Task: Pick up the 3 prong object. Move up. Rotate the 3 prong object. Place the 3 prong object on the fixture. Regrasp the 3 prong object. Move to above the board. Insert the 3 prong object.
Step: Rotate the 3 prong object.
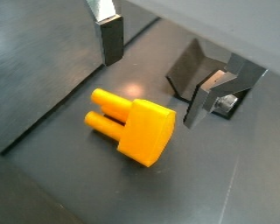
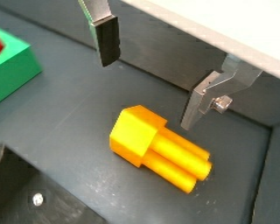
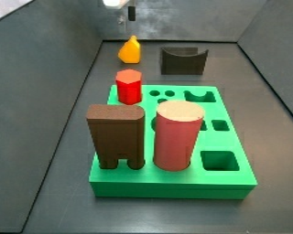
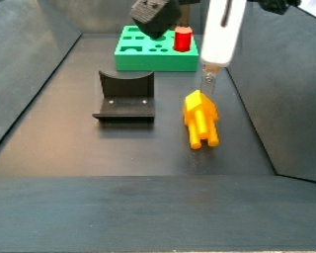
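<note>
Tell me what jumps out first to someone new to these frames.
The bright yellow-orange 3 prong object lies flat on the dark floor, beside the fixture. The gripper hangs open above it, holding nothing. Farther off sits the green board, carrying a red peg and tall brown and pink blocks.

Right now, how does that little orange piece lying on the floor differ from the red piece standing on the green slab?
The 3 prong object is yellow-orange; the red peg is red. The 3 prong object lies flat on the dark floor, below the open gripper hovering over it; the red peg stands upright in the board. The 3 prong object has rounded prongs; the red peg is faceted. Both look like small plastic pieces.
</note>
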Available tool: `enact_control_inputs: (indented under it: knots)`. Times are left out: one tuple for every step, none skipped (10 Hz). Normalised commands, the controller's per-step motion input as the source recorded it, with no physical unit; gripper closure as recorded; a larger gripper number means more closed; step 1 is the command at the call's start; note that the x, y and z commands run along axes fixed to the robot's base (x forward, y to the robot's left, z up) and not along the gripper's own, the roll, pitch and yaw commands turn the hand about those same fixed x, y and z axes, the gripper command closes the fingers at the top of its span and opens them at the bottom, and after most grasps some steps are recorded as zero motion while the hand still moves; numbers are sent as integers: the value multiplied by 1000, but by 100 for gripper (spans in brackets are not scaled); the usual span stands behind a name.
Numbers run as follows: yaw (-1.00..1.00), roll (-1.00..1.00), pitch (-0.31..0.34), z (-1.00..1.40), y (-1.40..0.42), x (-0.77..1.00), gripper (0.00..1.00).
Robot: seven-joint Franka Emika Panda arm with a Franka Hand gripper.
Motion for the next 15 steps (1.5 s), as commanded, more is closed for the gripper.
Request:
enact_control_inputs:
  knots:
    - [1000, 2, -4, -35, 4, 34, 0]
    - [1000, 2, -4, -35, 4, 34, 0]
    - [1000, 2, -4, -35, 4, 34, 0]
    - [1000, 2, -5, -35, 4, 34, 0]
    - [1000, 2, -5, -35, 4, 34, 0]
    - [1000, 2, -5, -35, 4, 34, 0]
    - [1000, 2, -5, -35, 4, 34, 0]
    - [1000, 2, -5, -35, 4, 34, 0]
    - [1000, 2, -6, -35, 4, 34, 0]
    - [1000, 3, -6, -35, 4, 34, 0]
    - [1000, 3, -7, -34, 4, 34, 0]
    - [1000, 3, -7, -34, 4, 34, 0]
    - [1000, 3, -8, -34, 4, 34, 0]
    - [1000, 3, -8, -34, 4, 34, 0]
    - [1000, 4, -9, -34, 4, 34, 0]
